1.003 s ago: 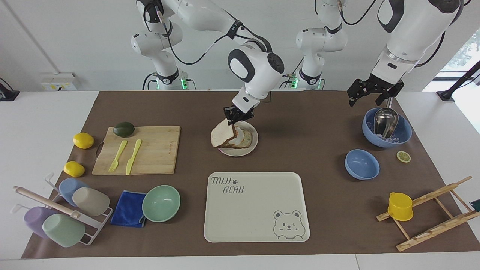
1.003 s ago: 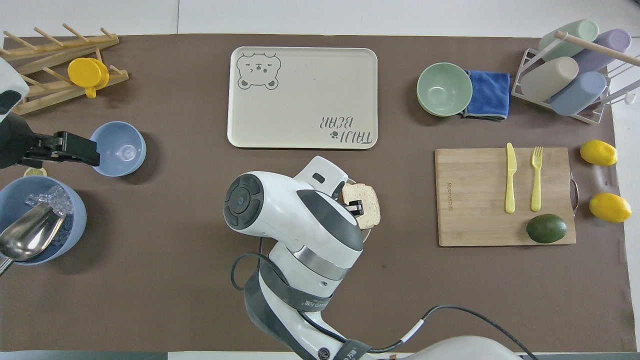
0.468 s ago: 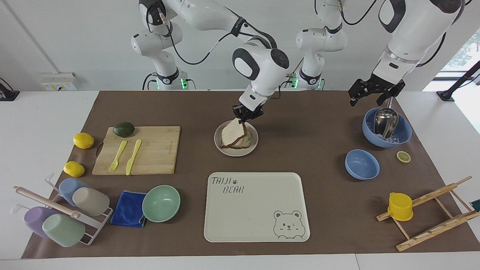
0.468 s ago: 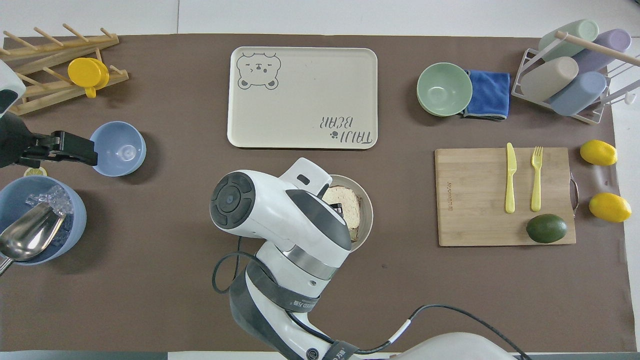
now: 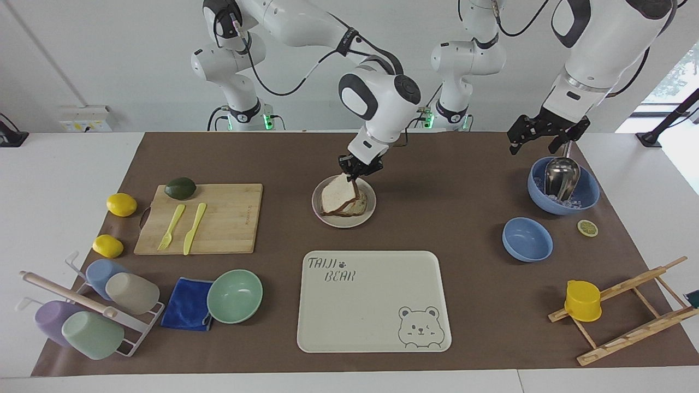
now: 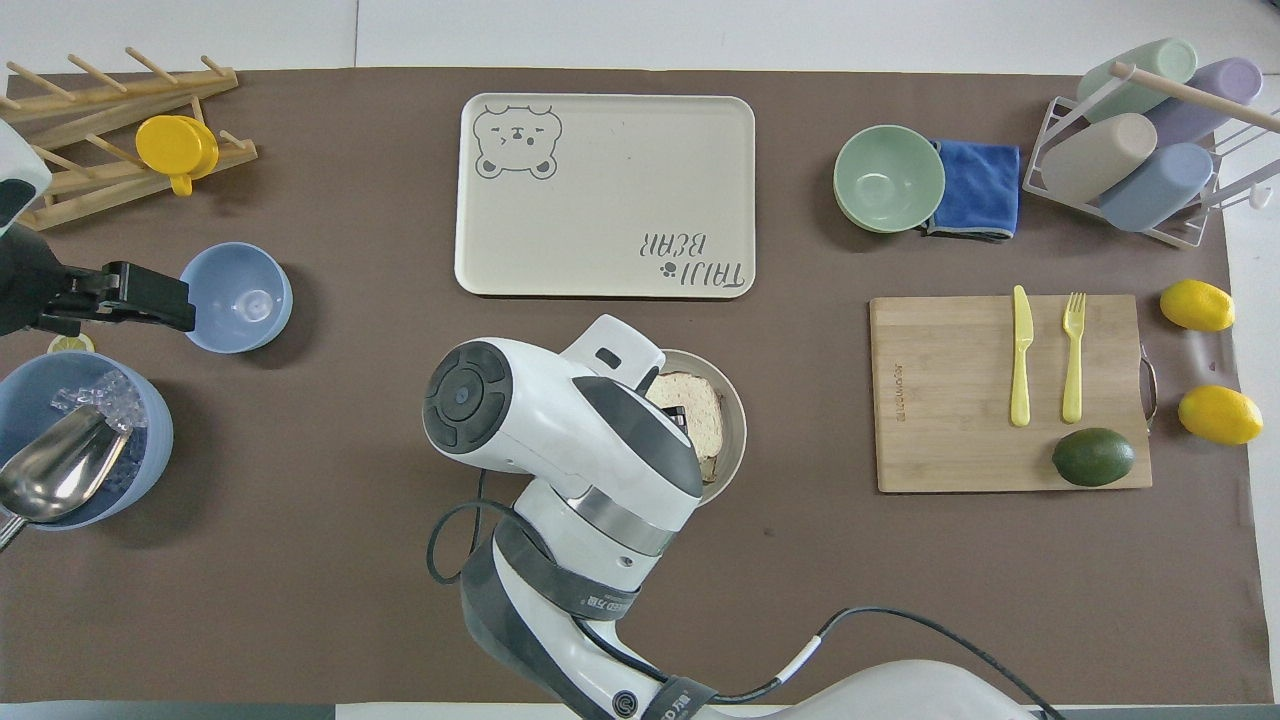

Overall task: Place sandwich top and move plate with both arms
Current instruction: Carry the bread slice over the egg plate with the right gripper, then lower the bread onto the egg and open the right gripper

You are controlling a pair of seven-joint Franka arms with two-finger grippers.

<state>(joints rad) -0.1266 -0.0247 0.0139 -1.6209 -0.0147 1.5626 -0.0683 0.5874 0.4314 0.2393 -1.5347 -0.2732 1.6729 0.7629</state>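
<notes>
The sandwich top (image 5: 336,194) (image 6: 702,408) leans tilted over the small round plate (image 5: 367,216) (image 6: 738,432). Its lower edge rests on the food there and its upper edge is lifted. My right gripper (image 5: 354,173) (image 6: 682,420) is shut on that upper edge, right over the plate. Beneath the slice a bit of egg-topped bread (image 5: 359,203) shows; the right arm's wrist hides part of the plate from above. My left gripper (image 5: 534,143) (image 6: 188,308) waits open and holding nothing, near the small blue bowl (image 5: 587,192) at the left arm's end.
A cream bear tray (image 5: 371,305) lies farther from the robots than the plate. A cutting board (image 5: 229,224) with fork, knife and avocado sits toward the right arm's end. The big blue bowl holds ice and a metal scoop (image 5: 561,176); a small blue bowl (image 5: 527,240) is beside it.
The right gripper carried the slice from the plate's edge at the right arm's end to over the plate's middle, then nearly stopped. The left arm stayed still.
</notes>
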